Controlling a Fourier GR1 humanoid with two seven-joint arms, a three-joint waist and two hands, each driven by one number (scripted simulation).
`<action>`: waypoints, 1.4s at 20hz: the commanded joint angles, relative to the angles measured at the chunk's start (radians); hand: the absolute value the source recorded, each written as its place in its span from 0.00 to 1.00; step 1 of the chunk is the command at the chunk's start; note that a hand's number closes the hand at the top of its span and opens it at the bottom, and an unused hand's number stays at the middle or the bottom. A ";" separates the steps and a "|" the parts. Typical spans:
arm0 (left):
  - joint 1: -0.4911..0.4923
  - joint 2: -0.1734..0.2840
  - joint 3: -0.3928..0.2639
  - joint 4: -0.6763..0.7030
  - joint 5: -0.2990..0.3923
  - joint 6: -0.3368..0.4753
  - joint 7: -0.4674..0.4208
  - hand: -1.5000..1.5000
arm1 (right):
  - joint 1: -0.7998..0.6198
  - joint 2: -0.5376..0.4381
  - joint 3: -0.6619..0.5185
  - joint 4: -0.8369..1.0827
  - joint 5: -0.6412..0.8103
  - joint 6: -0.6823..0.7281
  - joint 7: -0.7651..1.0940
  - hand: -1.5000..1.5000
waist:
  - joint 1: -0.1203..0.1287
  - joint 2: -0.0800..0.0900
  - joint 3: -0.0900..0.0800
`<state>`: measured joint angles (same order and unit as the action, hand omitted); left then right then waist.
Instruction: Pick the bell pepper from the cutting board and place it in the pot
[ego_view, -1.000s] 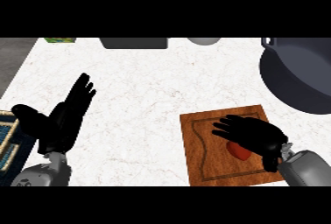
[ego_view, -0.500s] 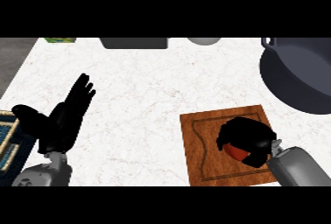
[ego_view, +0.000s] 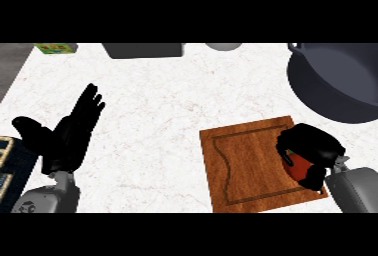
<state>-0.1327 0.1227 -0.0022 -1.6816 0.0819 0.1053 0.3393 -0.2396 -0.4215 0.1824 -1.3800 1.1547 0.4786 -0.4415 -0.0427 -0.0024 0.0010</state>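
Your right hand (ego_view: 310, 147) is clenched around the red bell pepper (ego_view: 298, 167) on the cutting board (ego_view: 244, 165); next, lift it toward the pot (ego_view: 336, 82) beyond the board

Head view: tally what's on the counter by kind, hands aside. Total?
Pot: 1
Cutting board: 1
Bell pepper, red, under the curled right hand: 1
Grey box at the far edge: 1
Pale round item at the far edge, cut off: 1
Green-yellow item at the far left corner: 1
Blue basket at the left edge, cut off: 1
Total: 7
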 joint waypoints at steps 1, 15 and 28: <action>0.017 0.013 0.036 -0.007 -0.003 0.022 -0.005 0.50 | 0.057 -0.009 -0.313 0.114 -0.065 -0.019 0.252 1.00 | -0.091 0.000 0.003; 0.051 -0.012 -0.015 -0.028 -0.008 -0.008 -0.022 0.50 | 0.001 -0.112 -0.832 -0.045 -0.164 -0.172 0.767 1.00 | 0.026 -0.003 -0.002; 0.023 -0.017 -0.024 -0.029 -0.007 -0.024 0.001 0.50 | -0.239 -0.263 -0.851 -0.315 -0.335 -0.032 0.800 1.00 | 0.047 0.000 -0.002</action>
<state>-0.1149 0.1074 -0.0216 -1.7047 0.0733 0.0882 0.3388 -0.3756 -0.6394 -0.6638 -1.6482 0.8745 0.3948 0.3160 -0.0036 -0.0026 -0.0008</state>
